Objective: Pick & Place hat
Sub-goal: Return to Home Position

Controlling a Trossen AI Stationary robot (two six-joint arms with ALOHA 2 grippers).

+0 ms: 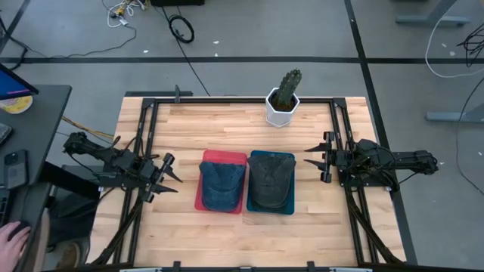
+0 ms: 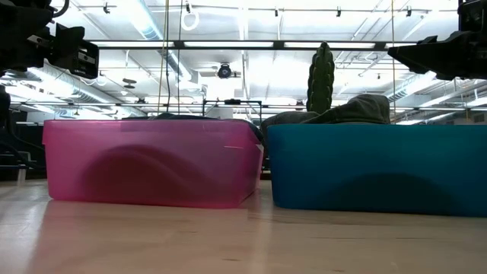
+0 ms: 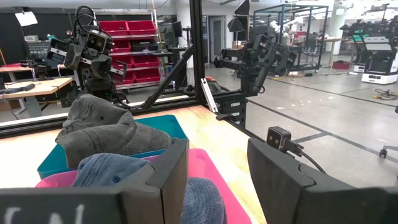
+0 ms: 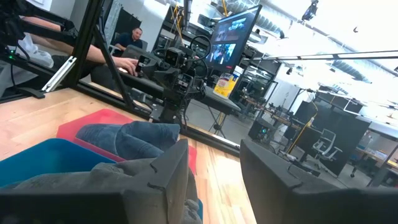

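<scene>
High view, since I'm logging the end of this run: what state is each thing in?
Pink plastic bin: holds a blue denim cap.
Teal plastic bin: holds a dark grey fabric cap.
Left hand: open, empty, at the left edge of the wooden table.
Right hand: open, empty, at the table's right edge.
Potted cactus in white pot: upright, at the far edge.

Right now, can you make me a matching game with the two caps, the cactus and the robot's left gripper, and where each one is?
Things:
1. blue cap
2. dark grey cap
3. cactus
4. left gripper

Places:
A. in the white pot
B. open, over the left side of the table
C. in the pink bin
D. in the blue bin

Pairs: 1-C, 2-D, 3-A, 4-B.
</scene>
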